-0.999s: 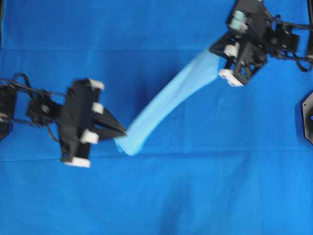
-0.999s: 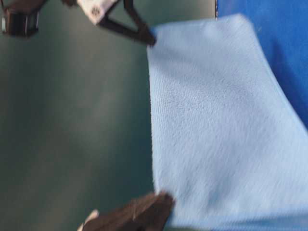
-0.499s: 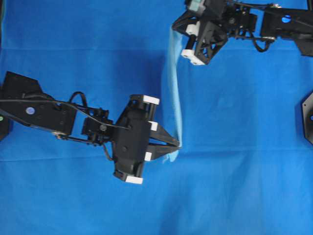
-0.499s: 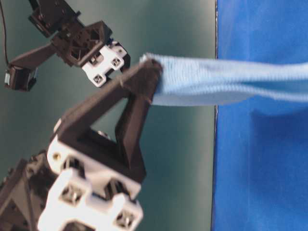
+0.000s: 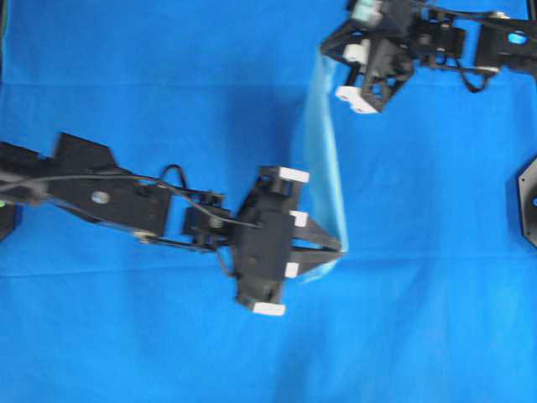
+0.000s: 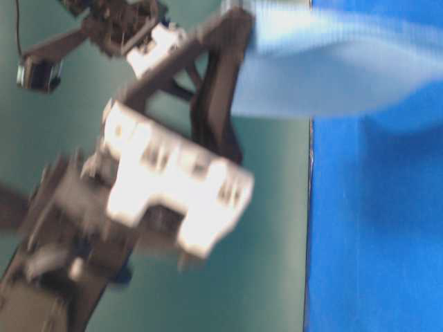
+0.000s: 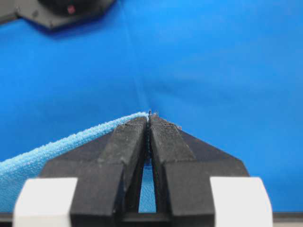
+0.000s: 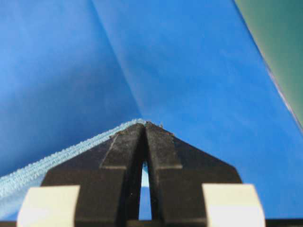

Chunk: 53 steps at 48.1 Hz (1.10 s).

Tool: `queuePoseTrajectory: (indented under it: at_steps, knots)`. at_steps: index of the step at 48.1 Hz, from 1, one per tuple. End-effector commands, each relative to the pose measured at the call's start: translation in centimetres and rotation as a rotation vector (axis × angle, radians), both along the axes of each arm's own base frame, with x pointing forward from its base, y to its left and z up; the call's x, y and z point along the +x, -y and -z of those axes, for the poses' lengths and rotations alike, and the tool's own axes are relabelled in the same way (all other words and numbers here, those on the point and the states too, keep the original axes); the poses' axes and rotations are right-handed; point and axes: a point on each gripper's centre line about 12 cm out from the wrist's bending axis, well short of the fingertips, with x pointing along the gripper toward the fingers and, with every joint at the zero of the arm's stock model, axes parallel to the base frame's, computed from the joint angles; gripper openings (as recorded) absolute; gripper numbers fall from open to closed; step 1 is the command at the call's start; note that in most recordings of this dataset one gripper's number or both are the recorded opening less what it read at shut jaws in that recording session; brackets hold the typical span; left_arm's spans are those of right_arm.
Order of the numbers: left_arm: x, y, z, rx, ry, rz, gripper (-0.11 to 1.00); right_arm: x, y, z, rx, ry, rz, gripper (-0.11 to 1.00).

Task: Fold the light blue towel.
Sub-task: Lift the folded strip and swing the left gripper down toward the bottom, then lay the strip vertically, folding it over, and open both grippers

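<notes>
The light blue towel [image 5: 323, 159] is held up, stretched between two claws. One corner is pinched tight by the left claw [image 5: 340, 249]. Another corner is pinched by the right claw [image 8: 145, 124].

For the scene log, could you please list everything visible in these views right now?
light blue towel: one, pale sky blue, lifted and stretched between the two tools, hanging edge-on above the table.
table covering: one, royal blue, spread over the whole work surface.
dark plate: one, black, at the right edge of the overhead view, partly cut off.
backdrop: one, dark green, beyond the covering's edge in the table-level view.
left tool: one, black with white blocks, shut on the towel's near corner.
right tool: one, black with white blocks, shut on the towel's far corner.
</notes>
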Motion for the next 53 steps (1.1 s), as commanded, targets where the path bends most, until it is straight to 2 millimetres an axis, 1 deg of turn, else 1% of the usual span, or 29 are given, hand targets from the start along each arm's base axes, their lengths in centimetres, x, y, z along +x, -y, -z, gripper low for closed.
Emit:
queuePoseTrajectory:
  at_steps: [1, 9, 12, 15, 19, 23, 27, 29, 38, 39, 45, 49, 53]
  knots:
    - [1.7, 1.5, -1.9, -0.007, 0.074, 0.026, 0.02, -2.2, 1.1, -1.5, -0.025, 0.037, 0.051, 0.01]
    - [5.3, 1.9, -1.0, -0.009, 0.089, 0.019, 0.02, -5.0, -0.2, -1.1, -0.018, 0.029, 0.063, 0.01]
    - [6.5, 2.0, -0.3, -0.009, 0.087, 0.018, 0.02, -5.8, -0.5, -0.4, -0.011, 0.008, 0.068, 0.01]
    - [7.1, 2.1, 0.3, -0.01, 0.078, 0.015, 0.02, -6.3, -0.7, 0.4, -0.002, -0.015, 0.071, 0.01]
    - [7.3, 2.0, 1.0, -0.03, 0.057, 0.005, 0.02, -6.5, -0.7, 1.6, 0.012, -0.045, 0.07, 0.01]
    - [6.8, 1.8, 2.0, -0.05, 0.02, -0.007, 0.02, -6.0, -0.6, 2.3, 0.017, -0.053, 0.058, 0.01]
    - [5.7, 1.5, 2.9, -0.049, -0.014, -0.012, 0.02, -4.6, -0.4, 3.1, 0.021, -0.041, 0.031, 0.01]
    - [5.0, 1.4, 3.7, -0.05, -0.037, -0.016, 0.02, -3.9, -0.2, 3.2, 0.019, -0.026, 0.019, 0.01]
    - [1.8, 0.8, 5.5, -0.128, -0.098, -0.06, 0.02, -0.1, 1.1, 4.9, 0.032, -0.008, -0.016, 0.01]
    - [1.4, 0.8, 5.7, -0.139, -0.105, -0.065, 0.02, 0.5, 1.3, 5.1, 0.034, -0.006, -0.022, 0.01]
    - [-0.9, 0.4, 6.9, -0.191, -0.139, -0.095, 0.02, 2.9, 1.7, 6.3, 0.042, -0.002, -0.048, 0.01]
    - [-2.2, 0.4, 7.6, -0.208, -0.155, -0.101, 0.02, 4.2, 1.8, 6.7, 0.044, 0.001, -0.06, 0.01]
    - [-3.2, 0.7, 8.1, -0.218, -0.162, -0.098, 0.02, 4.8, 1.9, 7.0, 0.046, -0.002, -0.065, 0.01]
